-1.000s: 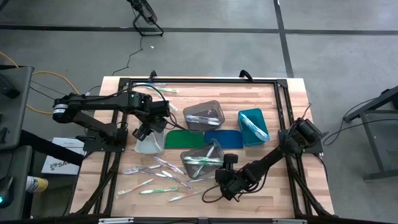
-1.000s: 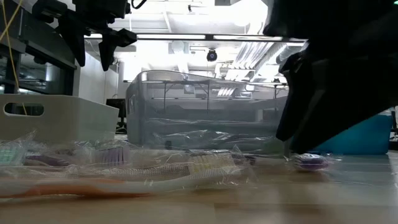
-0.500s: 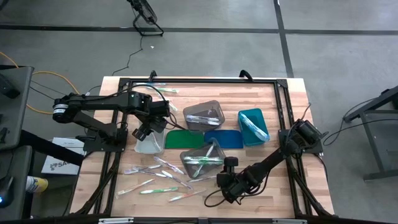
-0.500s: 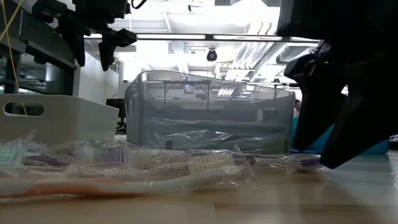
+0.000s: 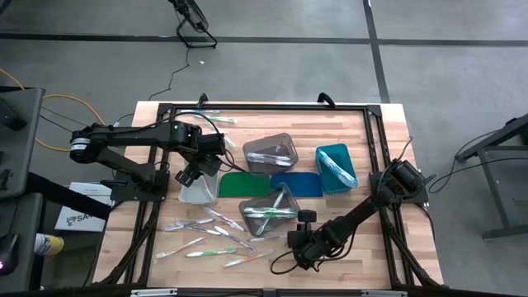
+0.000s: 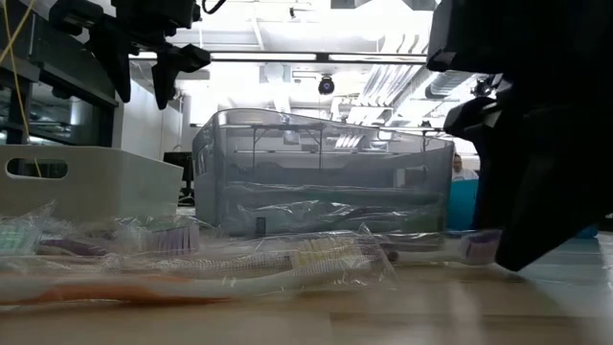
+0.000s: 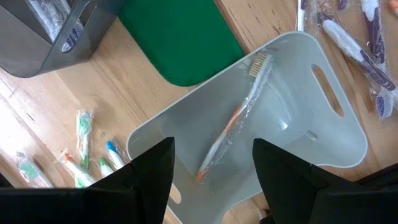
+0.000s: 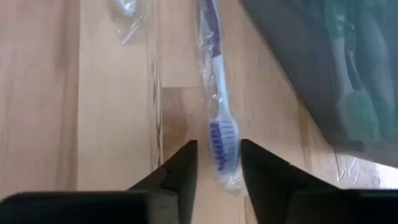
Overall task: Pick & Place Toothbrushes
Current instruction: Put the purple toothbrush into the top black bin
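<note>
The wooden slatted table (image 5: pixel 363 140) carries a grey translucent plastic bin (image 5: pixel 268 211) near its middle, taken here as the landmark. Beyond it lie a flat green mat (image 5: pixel 244 184) and a flat blue mat (image 5: pixel 298 184). Left of the grey bin sits a white plastic bin (image 7: pixel 298 124) holding one wrapped orange-accented toothbrush (image 7: pixel 233 124); the left gripper (image 7: pixel 211 171) hovers above it, fingers spread wide and empty. Just right of the grey bin's near corner, the right gripper (image 8: pixel 216 163) is down at the tabletop, its fingers narrowed either side of a wrapped white-and-purple toothbrush (image 8: pixel 217 118), whose bristle head lies between them. More wrapped toothbrushes (image 5: pixel 206 239) lie scattered left of the grey bin.
</note>
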`<state>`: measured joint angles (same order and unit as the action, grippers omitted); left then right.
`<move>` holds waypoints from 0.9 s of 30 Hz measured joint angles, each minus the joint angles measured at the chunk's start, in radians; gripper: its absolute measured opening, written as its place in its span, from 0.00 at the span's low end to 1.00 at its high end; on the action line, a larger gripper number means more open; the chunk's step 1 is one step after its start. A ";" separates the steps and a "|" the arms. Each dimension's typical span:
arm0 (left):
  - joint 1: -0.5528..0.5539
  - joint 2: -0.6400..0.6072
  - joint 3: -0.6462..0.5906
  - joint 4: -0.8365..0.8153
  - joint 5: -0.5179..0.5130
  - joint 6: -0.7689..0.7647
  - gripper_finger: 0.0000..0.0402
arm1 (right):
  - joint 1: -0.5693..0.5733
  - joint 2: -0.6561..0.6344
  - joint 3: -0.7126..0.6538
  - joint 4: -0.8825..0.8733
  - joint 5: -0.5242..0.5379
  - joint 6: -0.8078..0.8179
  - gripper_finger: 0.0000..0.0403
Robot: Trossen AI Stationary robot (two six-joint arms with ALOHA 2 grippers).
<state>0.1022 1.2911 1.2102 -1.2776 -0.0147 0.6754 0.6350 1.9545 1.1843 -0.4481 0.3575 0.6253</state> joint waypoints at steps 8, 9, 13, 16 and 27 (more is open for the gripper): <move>0.000 0.000 0.000 0.000 0.000 0.000 0.53 | 0.006 -0.001 0.002 0.027 -0.081 0.085 0.05; 0.000 0.000 0.000 0.000 0.000 0.000 0.53 | 0.007 -0.002 0.002 0.031 -0.095 0.089 0.04; 0.000 0.000 0.000 0.000 0.000 0.000 0.53 | 0.021 -0.003 0.002 0.056 -0.152 0.112 0.04; 0.000 0.000 0.000 0.000 0.000 0.000 0.53 | 0.031 -0.012 0.002 0.056 -0.192 0.164 0.03; 0.000 0.000 0.000 0.004 0.000 0.005 0.53 | 0.064 -0.141 0.000 -0.011 -0.233 0.312 0.02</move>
<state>0.1023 1.2911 1.2102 -1.2738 -0.0151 0.6807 0.6990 1.8133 1.1843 -0.4593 0.1249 0.9373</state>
